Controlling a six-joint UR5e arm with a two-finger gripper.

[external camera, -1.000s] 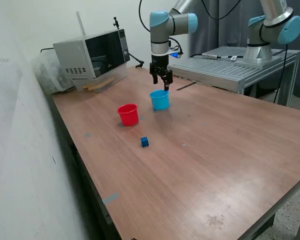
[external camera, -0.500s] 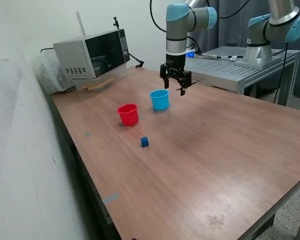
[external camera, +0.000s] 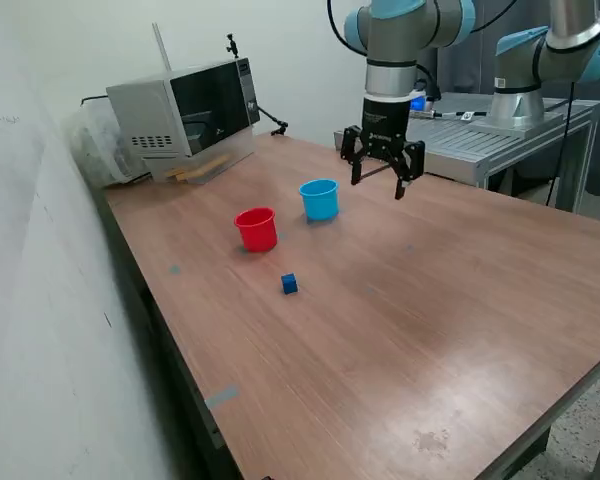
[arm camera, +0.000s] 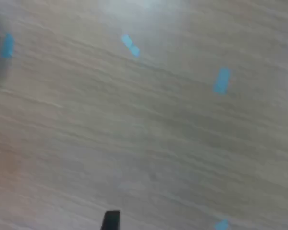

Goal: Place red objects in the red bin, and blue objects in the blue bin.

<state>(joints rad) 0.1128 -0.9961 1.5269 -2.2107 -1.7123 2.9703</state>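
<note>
1 blue cube lies on the table, near the red cup. The blue cup stands beside. The gripper hangs open, empty, above the table.

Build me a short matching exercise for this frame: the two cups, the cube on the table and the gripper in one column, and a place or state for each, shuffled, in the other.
Things:
1. red cup
2. light blue cup
3. dark blue cube
4. gripper

Places or states:
A. open and empty, in the air off the exterior view's right of both cups
B. lying alone on the table, nearer the camera than both cups
C. upright, the cup nearer the microwave side
D. upright, the cup nearer the gripper

Pairs: 1-C, 2-D, 3-B, 4-A
</note>
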